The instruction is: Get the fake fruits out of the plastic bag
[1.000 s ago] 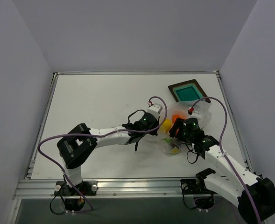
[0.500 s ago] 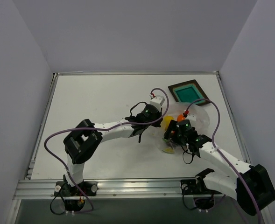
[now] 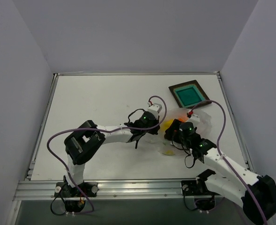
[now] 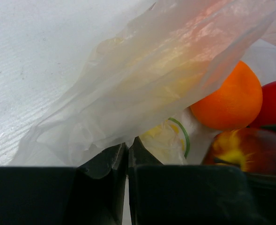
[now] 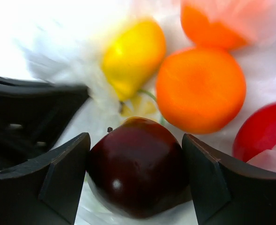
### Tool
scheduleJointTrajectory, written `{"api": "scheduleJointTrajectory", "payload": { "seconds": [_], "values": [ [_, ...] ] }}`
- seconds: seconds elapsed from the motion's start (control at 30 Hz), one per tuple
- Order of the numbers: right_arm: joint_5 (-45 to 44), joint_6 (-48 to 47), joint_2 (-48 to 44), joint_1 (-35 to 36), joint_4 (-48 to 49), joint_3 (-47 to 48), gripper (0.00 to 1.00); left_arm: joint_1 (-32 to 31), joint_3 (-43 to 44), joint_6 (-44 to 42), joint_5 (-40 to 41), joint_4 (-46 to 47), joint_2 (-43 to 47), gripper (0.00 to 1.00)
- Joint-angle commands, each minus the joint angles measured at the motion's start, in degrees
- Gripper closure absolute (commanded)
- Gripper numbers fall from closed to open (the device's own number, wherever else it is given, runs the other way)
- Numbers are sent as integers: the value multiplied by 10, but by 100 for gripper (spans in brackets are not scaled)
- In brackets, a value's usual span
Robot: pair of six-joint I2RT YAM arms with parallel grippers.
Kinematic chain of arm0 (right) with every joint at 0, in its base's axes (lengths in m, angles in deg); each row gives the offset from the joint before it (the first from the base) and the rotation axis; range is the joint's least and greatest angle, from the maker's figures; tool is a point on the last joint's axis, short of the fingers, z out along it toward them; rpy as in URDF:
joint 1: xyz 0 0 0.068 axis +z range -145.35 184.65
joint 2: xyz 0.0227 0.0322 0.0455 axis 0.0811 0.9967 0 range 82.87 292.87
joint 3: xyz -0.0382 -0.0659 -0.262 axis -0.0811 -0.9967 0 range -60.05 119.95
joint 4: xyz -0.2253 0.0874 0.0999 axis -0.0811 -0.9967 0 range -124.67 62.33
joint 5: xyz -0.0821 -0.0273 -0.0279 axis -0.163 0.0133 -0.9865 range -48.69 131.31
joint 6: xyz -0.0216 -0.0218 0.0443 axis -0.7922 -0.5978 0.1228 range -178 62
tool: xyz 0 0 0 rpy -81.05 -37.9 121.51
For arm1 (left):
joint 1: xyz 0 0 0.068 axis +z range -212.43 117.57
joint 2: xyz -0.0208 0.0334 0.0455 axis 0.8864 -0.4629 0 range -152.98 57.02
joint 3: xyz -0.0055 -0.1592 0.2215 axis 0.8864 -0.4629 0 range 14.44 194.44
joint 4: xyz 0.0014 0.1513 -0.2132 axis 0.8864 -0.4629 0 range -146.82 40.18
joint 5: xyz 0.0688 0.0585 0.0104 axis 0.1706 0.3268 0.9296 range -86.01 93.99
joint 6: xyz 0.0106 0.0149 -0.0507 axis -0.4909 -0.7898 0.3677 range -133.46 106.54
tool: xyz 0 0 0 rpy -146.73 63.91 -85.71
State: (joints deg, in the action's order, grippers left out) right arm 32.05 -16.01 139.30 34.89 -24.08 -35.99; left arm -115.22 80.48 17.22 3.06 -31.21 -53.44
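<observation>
The clear plastic bag [image 3: 199,117] lies right of centre, its mouth toward my arms. My left gripper [image 4: 127,146] is shut on a fold of the bag's film [image 4: 142,79] and holds it up. Inside the bag lie an orange ball [image 5: 201,89], a yellow pear [image 5: 133,56], a second orange ball [image 5: 208,23] behind film and another red fruit [image 5: 264,129]. My right gripper [image 5: 135,140] reaches into the mouth. A dark red apple [image 5: 138,178] sits between its fingers, with both pads against its sides. From above, the right gripper [image 3: 172,133] hides the apple.
A dark square tray [image 3: 188,94] with a teal centre sits at the back right, just beyond the bag. My left gripper's black body [image 5: 30,117] is close on the left of the right gripper. A raised rail [image 3: 231,117] edges the table's right side.
The right gripper has pushed left into the bag's mouth and its jaws now sit against the apple. The left arm shifted a little with the bag film still pinched.
</observation>
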Motion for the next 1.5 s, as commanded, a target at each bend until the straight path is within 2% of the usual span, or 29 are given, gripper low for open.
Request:
{"api": "scheduleJointTrajectory", "payload": {
  "seconds": [0.0,0.23,0.37,0.5,0.6,0.77,0.9,1.0,1.1,1.17,1.27,1.47],
  "values": [
    [-64,12,-92,10,-30,5,57,-2,-15,6,-10,31,63,98],
    [-84,20,-166,20,-7,-13,57,-20,-36,-11,-3,30,81,97],
    [-2,11,-165,21,23,19,58,-24,-32,-12,1,21,80,98],
    [107,16,-163,24,19,111,58,-25,-31,-11,2,18,81,98],
    [124,19,-156,24,19,164,59,-31,-37,-3,1,26,77,98],
    [51,-48,-75,19,15,312,60,-38,-44,-1,4,31,81,98],
    [-84,-137,10,4,17,417,60,-37,-52,-10,3,20,96,98],
    [-155,-189,82,-43,17,470,60,-36,-55,-13,5,9,107,98],
    [-144,-191,154,-135,44,491,60,-36,-56,-18,26,-2,114,98],
    [-99,-184,212,-196,61,500,60,-35,-56,-20,34,-9,118,98],
    [-53,-175,283,-242,105,495,60,-31,-53,-25,41,-17,121,98],
    [-1,-178,429,-279,146,513,60,-28,-55,-29,42,-7,123,98]
  ]
}}
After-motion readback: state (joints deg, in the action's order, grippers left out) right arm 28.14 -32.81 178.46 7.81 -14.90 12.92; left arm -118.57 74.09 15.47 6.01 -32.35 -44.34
